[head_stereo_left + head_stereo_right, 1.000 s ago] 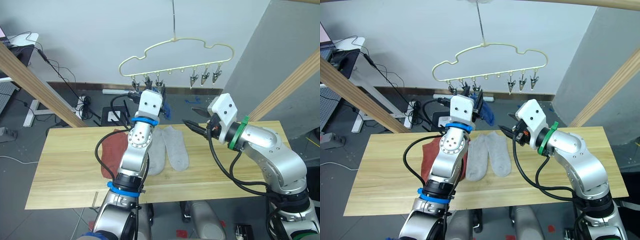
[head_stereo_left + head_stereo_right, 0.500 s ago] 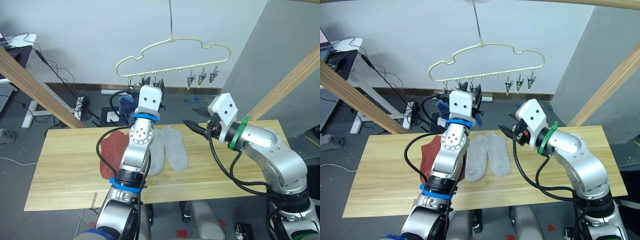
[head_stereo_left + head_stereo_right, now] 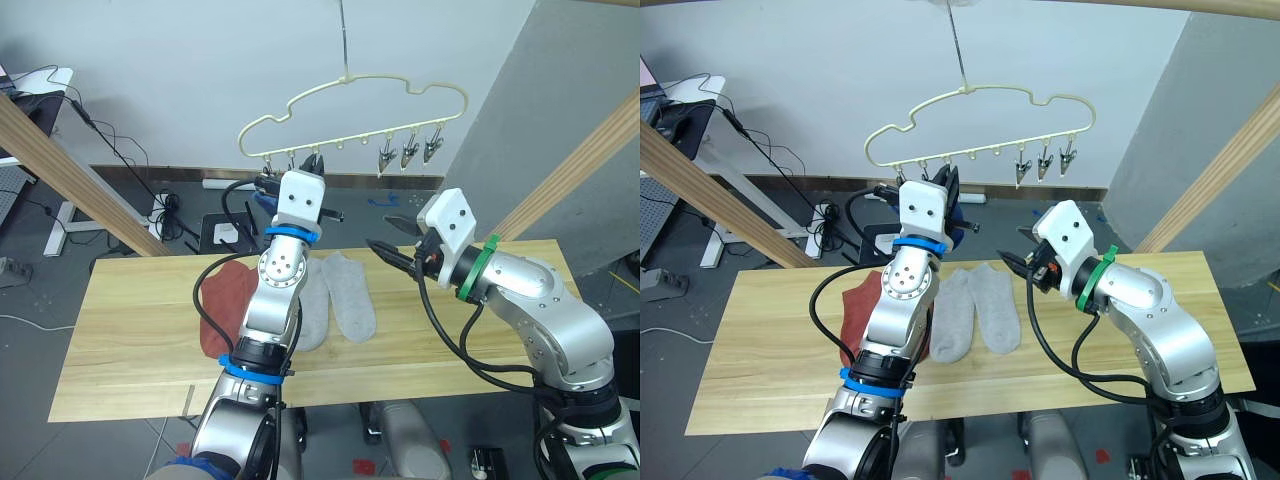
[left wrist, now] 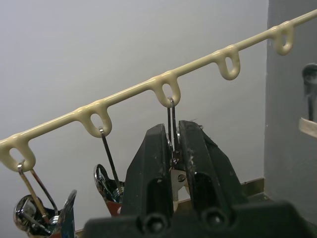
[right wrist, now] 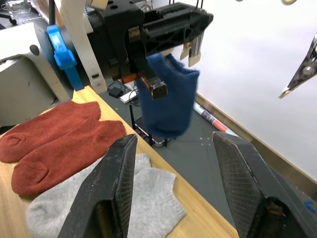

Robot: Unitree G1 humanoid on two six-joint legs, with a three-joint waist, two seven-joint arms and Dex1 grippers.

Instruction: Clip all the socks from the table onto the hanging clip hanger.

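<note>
- The left arm partly hides the two rust-red knit socks [image 3: 222, 300] on the light plank worktop [image 3: 120, 340], left of the two grey socks [image 3: 340, 300].
- The left end effector [image 4: 172, 148] is pinched on a metal clip [image 4: 171, 124] of the cream wire clip hanger [image 3: 350, 110].
- A blue sock [image 5: 168, 99] dangles beside it.
- The right end effector [image 5: 173, 148] is partly open, empty, right of the grey socks.

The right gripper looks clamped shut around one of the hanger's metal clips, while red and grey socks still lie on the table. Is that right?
Not quite: it is the left gripper that is shut on a metal clip of the clip hanger, as the left wrist view shows. The right gripper is open and holds nothing. Red socks and grey socks do still lie on the table.
</note>
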